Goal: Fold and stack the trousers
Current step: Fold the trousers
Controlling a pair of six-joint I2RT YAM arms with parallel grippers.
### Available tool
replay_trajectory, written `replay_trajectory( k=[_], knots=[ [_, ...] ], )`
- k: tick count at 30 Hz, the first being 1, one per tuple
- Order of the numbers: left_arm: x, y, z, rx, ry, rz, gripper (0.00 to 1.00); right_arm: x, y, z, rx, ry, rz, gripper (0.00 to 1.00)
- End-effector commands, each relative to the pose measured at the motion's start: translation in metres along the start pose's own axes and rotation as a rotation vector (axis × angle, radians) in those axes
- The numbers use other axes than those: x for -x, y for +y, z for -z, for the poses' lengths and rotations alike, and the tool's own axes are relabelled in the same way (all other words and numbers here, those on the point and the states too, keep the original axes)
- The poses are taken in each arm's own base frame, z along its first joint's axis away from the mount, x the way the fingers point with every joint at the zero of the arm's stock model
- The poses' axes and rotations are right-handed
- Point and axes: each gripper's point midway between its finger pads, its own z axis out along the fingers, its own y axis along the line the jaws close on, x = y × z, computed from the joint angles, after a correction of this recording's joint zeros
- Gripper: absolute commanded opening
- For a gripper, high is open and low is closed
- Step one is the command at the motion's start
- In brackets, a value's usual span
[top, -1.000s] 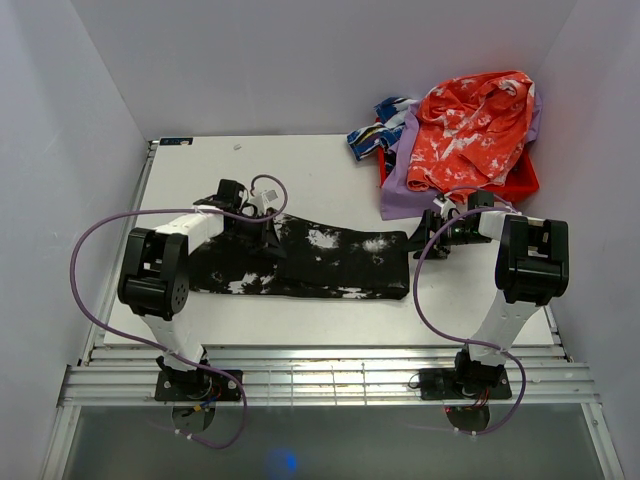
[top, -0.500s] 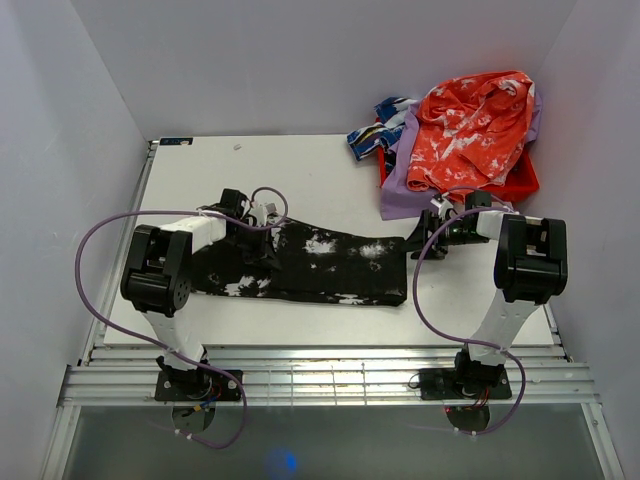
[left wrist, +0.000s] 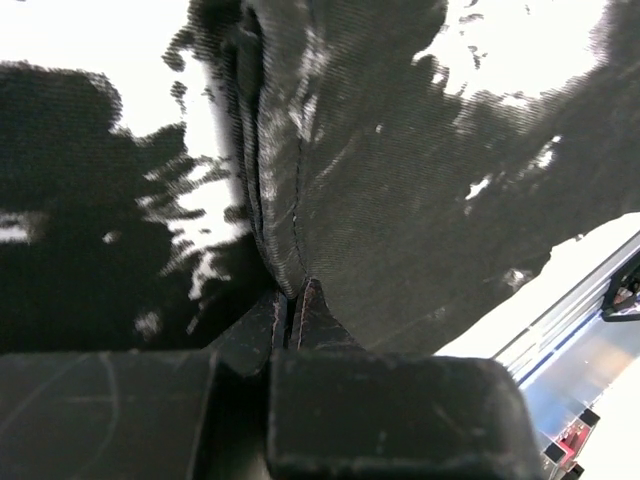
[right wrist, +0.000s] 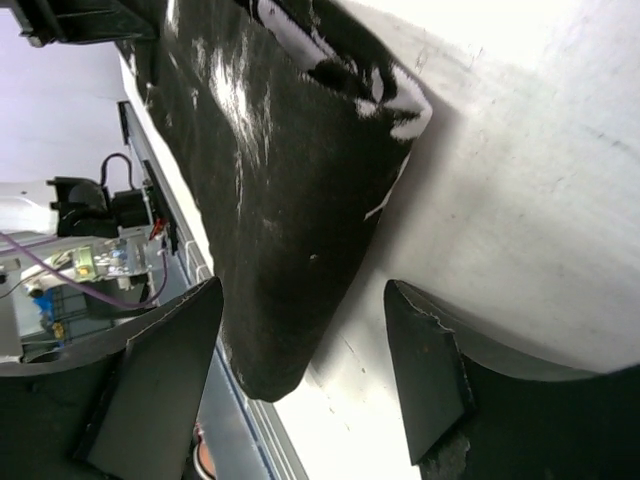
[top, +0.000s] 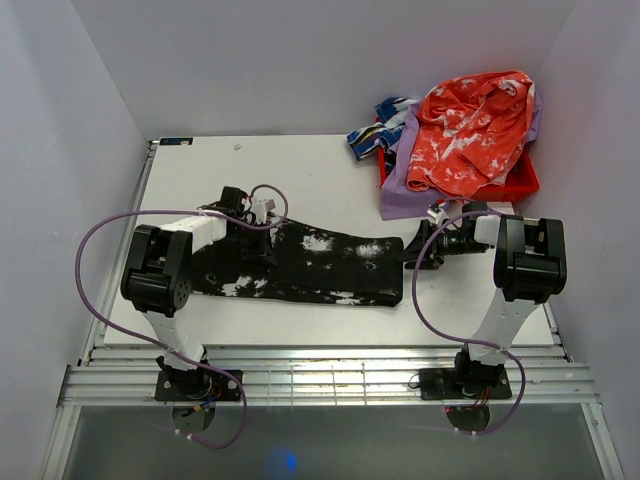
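Observation:
Black trousers with white blotches [top: 320, 262] lie lengthwise across the white table [top: 300, 165]. My left gripper [top: 262, 243] is shut on a fold of the trousers near their left end; in the left wrist view the fingertips [left wrist: 292, 310] pinch the doubled cloth [left wrist: 380, 180]. My right gripper [top: 418, 251] is open at the trousers' right end. In the right wrist view its fingers [right wrist: 425, 370] stand wide apart around the dark hem [right wrist: 290, 250], which lies on the table between them.
A pile of clothes sits at the back right: an orange-and-white garment [top: 470, 130] on a red bin [top: 520, 180], purple cloth [top: 400, 195] and a blue-patterned piece [top: 375, 135]. Metal rails [top: 320, 375] run along the table's near edge.
My left gripper has pulled the trousers slightly toward the near side. My right gripper has shifted slightly nearer at the right hem.

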Motion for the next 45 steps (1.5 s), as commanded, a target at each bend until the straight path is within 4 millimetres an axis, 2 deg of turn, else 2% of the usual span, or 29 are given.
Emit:
replay_trajectory(
  k=[1,3,6,8,11,14,15,16,20,23,24,25,26,27,29,30,31,32,36,38,41,43,44,45],
  knots=[
    [-0.009,0.012,-0.008,0.033,0.021,0.005,0.02,-0.030,-0.028,-0.008,-0.096,0.076,-0.034,0.70],
    [-0.010,0.016,-0.014,0.035,0.031,0.014,0.11,-0.033,-0.026,-0.011,-0.072,0.085,-0.048,0.68],
    [-0.005,0.016,-0.014,0.039,0.019,0.008,0.18,-0.039,-0.023,-0.017,-0.038,0.105,-0.055,0.67],
    [-0.001,0.017,-0.012,0.047,0.009,0.003,0.22,-0.041,-0.021,-0.019,-0.032,0.110,-0.059,0.66],
    [0.005,0.016,-0.010,0.053,-0.007,-0.007,0.26,-0.040,-0.021,-0.021,-0.044,0.116,-0.045,0.59],
    [0.004,0.017,-0.008,0.060,-0.006,-0.001,0.30,-0.041,-0.020,-0.022,-0.042,0.119,-0.049,0.38],
    [0.003,0.018,-0.008,0.062,-0.003,0.004,0.31,-0.041,-0.020,-0.022,-0.040,0.120,-0.054,0.19],
    [0.002,0.018,-0.008,0.067,-0.002,0.004,0.32,-0.041,-0.020,-0.022,-0.040,0.119,-0.054,0.09],
    [0.000,0.019,0.001,0.073,-0.007,-0.003,0.41,-0.034,-0.019,-0.015,-0.045,0.098,-0.044,0.08],
    [0.007,0.004,0.021,0.020,-0.058,-0.076,0.46,-0.021,-0.019,-0.007,-0.063,0.091,0.011,0.08],
    [0.012,-0.004,0.027,-0.006,-0.090,-0.108,0.52,-0.020,-0.018,-0.005,-0.073,0.103,0.012,0.08],
    [0.014,-0.010,0.032,-0.020,-0.114,-0.127,0.55,-0.007,-0.016,-0.002,-0.085,0.094,0.045,0.12],
    [0.019,-0.017,0.042,-0.031,-0.149,-0.184,0.58,-0.003,-0.016,0.000,-0.092,0.093,0.057,0.23],
    [0.021,-0.021,0.045,-0.045,-0.161,-0.197,0.61,-0.004,-0.012,0.002,-0.088,0.102,0.039,0.53],
    [0.023,-0.024,0.048,-0.047,-0.169,-0.200,0.62,-0.007,-0.003,0.004,-0.059,0.108,0.017,0.74],
    [0.022,-0.024,0.048,-0.047,-0.157,-0.187,0.62,-0.016,0.001,0.005,-0.046,0.128,-0.014,0.84],
    [0.022,-0.025,0.048,-0.052,-0.153,-0.184,0.62,-0.024,0.003,0.004,-0.037,0.143,-0.038,0.84],
    [0.022,-0.026,0.048,-0.056,-0.151,-0.181,0.63,-0.042,0.003,0.003,-0.029,0.170,-0.082,0.85],
    [0.022,-0.027,0.046,-0.068,-0.163,-0.176,0.63,-0.087,-0.004,0.001,-0.032,0.245,-0.182,0.85],
    [0.020,-0.029,0.045,-0.077,-0.159,-0.138,0.63,-0.092,-0.008,0.000,-0.046,0.258,-0.190,0.85],
    [0.020,-0.028,0.046,-0.072,-0.163,-0.137,0.64,-0.097,-0.005,-0.004,-0.014,0.290,-0.213,0.81],
    [0.021,-0.028,0.048,-0.070,-0.169,-0.139,0.64,-0.101,-0.005,-0.007,-0.006,0.310,-0.219,0.68],
    [0.021,-0.030,0.049,-0.072,-0.175,-0.143,0.64,-0.102,-0.007,-0.008,-0.008,0.313,-0.218,0.56],
    [0.022,-0.030,0.051,-0.067,-0.179,-0.146,0.64,-0.102,-0.008,-0.008,-0.015,0.315,-0.213,0.26]
  ],
)
